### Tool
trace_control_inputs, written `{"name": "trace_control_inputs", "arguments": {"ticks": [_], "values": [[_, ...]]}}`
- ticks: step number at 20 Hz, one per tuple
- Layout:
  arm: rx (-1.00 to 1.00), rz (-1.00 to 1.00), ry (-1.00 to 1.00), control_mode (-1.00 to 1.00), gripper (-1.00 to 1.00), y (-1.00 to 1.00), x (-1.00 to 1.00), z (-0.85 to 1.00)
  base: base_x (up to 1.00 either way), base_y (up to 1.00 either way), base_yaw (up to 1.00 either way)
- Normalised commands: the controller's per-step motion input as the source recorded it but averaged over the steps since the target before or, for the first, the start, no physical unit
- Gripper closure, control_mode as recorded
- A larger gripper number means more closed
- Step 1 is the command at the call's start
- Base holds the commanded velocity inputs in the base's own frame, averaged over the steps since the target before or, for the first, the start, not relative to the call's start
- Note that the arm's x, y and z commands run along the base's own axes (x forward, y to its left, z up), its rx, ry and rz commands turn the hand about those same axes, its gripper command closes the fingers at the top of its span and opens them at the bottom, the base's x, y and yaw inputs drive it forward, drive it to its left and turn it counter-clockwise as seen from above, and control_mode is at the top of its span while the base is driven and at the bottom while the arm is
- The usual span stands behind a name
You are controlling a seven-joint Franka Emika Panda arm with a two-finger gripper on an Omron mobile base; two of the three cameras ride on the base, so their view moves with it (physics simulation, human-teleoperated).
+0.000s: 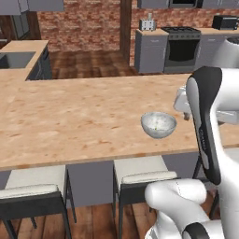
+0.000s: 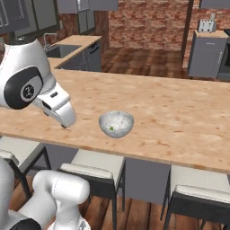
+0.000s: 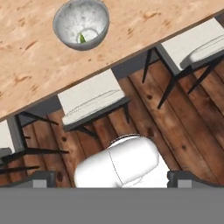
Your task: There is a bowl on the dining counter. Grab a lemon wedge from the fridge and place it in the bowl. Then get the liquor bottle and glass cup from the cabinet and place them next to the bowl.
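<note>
Nearby, stools (image 1: 140, 175) line the dining counter (image 1: 70, 121) beside the bowl (image 1: 158, 124); gripper (image 3: 109, 177) wide, empty.

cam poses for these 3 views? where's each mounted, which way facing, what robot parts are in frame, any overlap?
Left base view: behind the arm on its left, looking forward and down at the dining counter and bowl; arm rises at lower right.
Right base view: behind on the right, same counter and bowl from the other side; arm at lower left.
Hand view: on the hand, looking down past the counter edge at stools and floor; open gripper fingertips at the bottom.
Shared: all three show the bowl; a small green piece lies in it.
</note>
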Motion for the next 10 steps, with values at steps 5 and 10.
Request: {"name": "trace_control_inputs", "arguments": {"ticks": [5, 10], "values": [[-0.04, 0.02, -0.15, -1.0, -1.0, 0.25, -0.48, -0.05, 0.0, 0.0, 0.0], [-0.02, 0.02, 0.0, -1.0, -1.0, 0.11, -0.08, -0.06, 0.0, 0.0, 0.0]]}}
